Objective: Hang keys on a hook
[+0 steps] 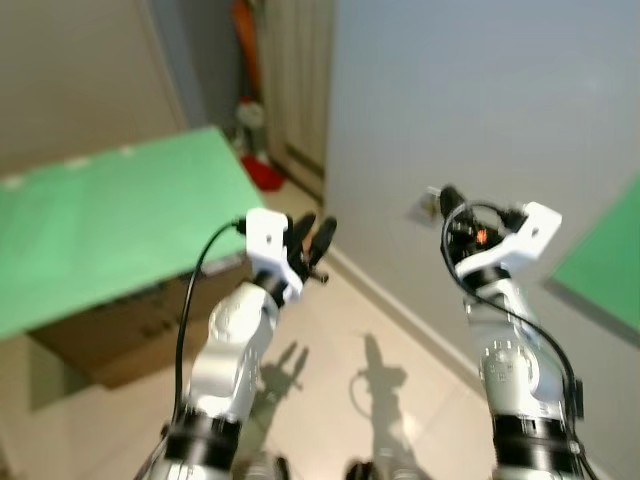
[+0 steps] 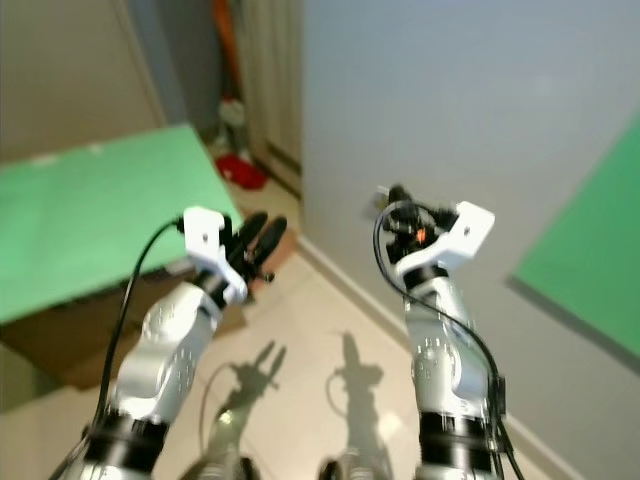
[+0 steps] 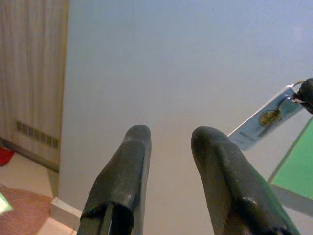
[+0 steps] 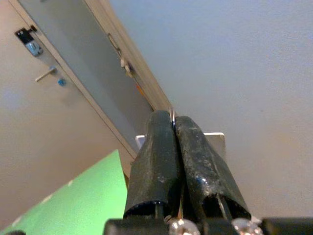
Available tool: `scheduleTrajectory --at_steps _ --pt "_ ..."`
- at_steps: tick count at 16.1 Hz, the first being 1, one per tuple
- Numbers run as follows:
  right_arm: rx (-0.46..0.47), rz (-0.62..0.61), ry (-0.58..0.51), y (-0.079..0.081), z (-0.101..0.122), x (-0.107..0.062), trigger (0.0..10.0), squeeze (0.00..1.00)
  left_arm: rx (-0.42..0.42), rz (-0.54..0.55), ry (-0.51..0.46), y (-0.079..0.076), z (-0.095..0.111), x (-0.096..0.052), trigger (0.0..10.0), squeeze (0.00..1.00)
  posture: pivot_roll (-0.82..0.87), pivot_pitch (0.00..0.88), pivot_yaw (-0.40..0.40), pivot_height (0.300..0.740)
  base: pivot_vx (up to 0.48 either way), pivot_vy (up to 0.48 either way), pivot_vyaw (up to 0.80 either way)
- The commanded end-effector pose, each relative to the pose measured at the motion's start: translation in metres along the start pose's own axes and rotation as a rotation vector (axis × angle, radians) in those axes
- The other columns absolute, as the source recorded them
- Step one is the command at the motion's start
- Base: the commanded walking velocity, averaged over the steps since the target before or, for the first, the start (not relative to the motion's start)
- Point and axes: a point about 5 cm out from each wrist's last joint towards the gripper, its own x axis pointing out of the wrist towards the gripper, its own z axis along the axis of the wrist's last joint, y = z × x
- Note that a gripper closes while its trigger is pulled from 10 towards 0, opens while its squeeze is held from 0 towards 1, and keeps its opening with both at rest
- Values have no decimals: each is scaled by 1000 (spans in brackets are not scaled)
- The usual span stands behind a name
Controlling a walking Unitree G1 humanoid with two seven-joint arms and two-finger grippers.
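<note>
Pale grey wall [image 1: 480, 100] ahead, tiled floor [image 1: 330, 370] below, head views blurred. Green-topped tabletop [image 1: 110, 230] to the robot's left, cardboard box [image 1: 130, 340] under its near edge. Second green panel [image 1: 605, 265] against the wall at far right. Red item [image 1: 262, 172] on the floor by the far corner.

Left gripper [image 1: 310, 245] raised mid-air, well off the wall, jaws apart with a clear gap, holding nothing; left fingers [image 3: 122, 181] point at bare wall.

Right gripper [image 1: 450, 205] raised close to the wall, jaws pressed together. A thin metal ring [image 4: 171, 115] shows pinched at their tips, with a flat pale key tag [image 3: 266, 117] hanging from it, seen in the left wrist view. Keys themselves can't be made out. Tag sits near the wall; contact can't be told.
</note>
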Motion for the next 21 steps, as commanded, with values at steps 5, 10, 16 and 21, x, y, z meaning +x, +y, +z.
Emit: scheduleTrajectory --at_steps 5,10,16,21 --pt "-4 21 -9 8 4 6 10000 0 11 0 5 2 -1 1 10000 0 17 91 23 740 0 -472 -320" --pt "5 70 -43 15 15 12 10000 0 14 -44 -12 -4 3 8 10000 0 8 72 22 740 0 -472 -800" --pt "-3 140 -79 24 25 13 10000 0 37 -71 -38 -13 15 20 10000 0 -1 67 32 740 0 -227 -800" --pt "21 273 -52 39 30 11 10000 0 25 -112 -131 -16 43 25 10000 0 -3 81 38 740 52 0 -160"
